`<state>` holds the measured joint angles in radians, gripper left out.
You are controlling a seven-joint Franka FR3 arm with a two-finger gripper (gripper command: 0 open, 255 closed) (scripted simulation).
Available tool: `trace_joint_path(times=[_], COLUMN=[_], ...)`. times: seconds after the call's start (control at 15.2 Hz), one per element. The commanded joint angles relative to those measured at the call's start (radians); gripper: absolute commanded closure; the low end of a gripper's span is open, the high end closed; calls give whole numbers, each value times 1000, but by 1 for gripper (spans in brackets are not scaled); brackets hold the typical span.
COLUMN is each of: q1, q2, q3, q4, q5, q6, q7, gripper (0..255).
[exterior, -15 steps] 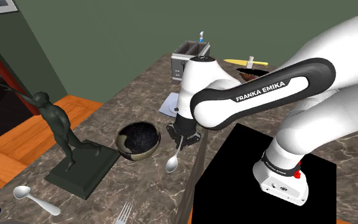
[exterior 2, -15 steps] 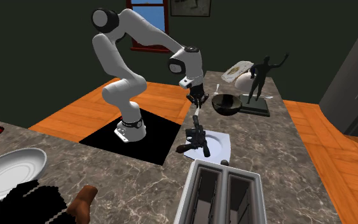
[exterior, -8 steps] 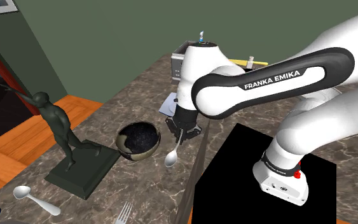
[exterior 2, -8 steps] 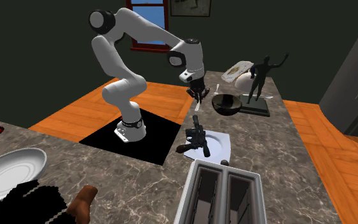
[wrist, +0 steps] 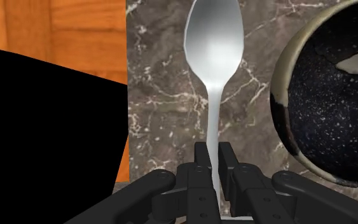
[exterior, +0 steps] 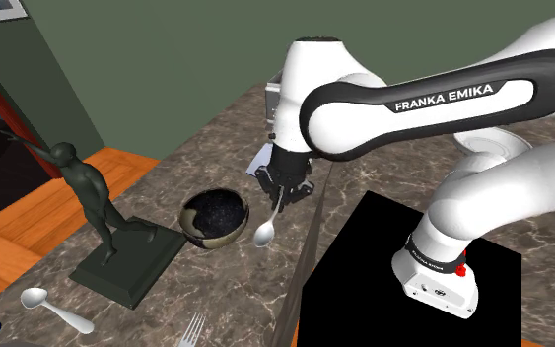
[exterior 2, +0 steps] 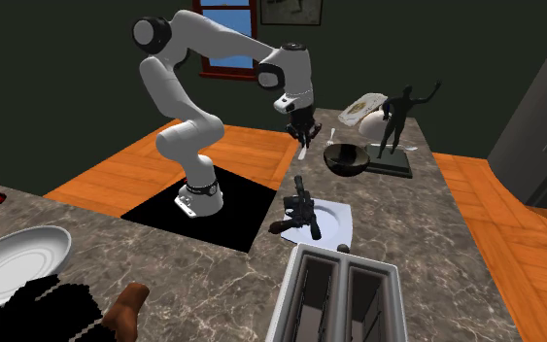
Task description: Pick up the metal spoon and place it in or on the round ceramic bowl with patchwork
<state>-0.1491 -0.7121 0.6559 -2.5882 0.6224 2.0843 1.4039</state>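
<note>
My black gripper (exterior: 283, 188) is shut on the handle of a silvery metal spoon (exterior: 265, 231), which hangs bowl-end down above the marble counter. The wrist view has the fingers (wrist: 202, 160) clasping the spoon (wrist: 213, 44) handle, with its bowl end out ahead. The round bowl (exterior: 214, 217), cream outside and speckled black inside, stands on the counter just to the shoulder view's left of the spoon; its rim (wrist: 282, 108) lies beside the spoon. In the second exterior view the gripper (exterior 2: 303, 135) holds the spoon (exterior 2: 301, 151) left of the bowl (exterior 2: 345, 158).
A dark figurine (exterior: 93, 202) on a slab stands left of the bowl. A second spoon (exterior: 52, 306) and a fork (exterior: 192, 330) lie near the front. A toaster (exterior 2: 347, 294), a white plate (exterior 2: 335, 220) with a dark object, and the counter edge (exterior: 305, 258) are close by.
The arm has risen, lifting the spoon higher off the counter and slightly toward the bowl. The grip on the handle is unchanged.
</note>
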Motion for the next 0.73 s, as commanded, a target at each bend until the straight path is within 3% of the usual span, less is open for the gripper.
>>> trace_joint_path(times=[0.0,0.59,0.66], q1=[-2,-12,-31], q2=[-11,-35,8], q3=[-14,-62,-42], q4=[21,115,148], q5=[-12,-55,-62], q6=[-33,-150,-134], q7=[5,29,37], gripper=[255,255,255])
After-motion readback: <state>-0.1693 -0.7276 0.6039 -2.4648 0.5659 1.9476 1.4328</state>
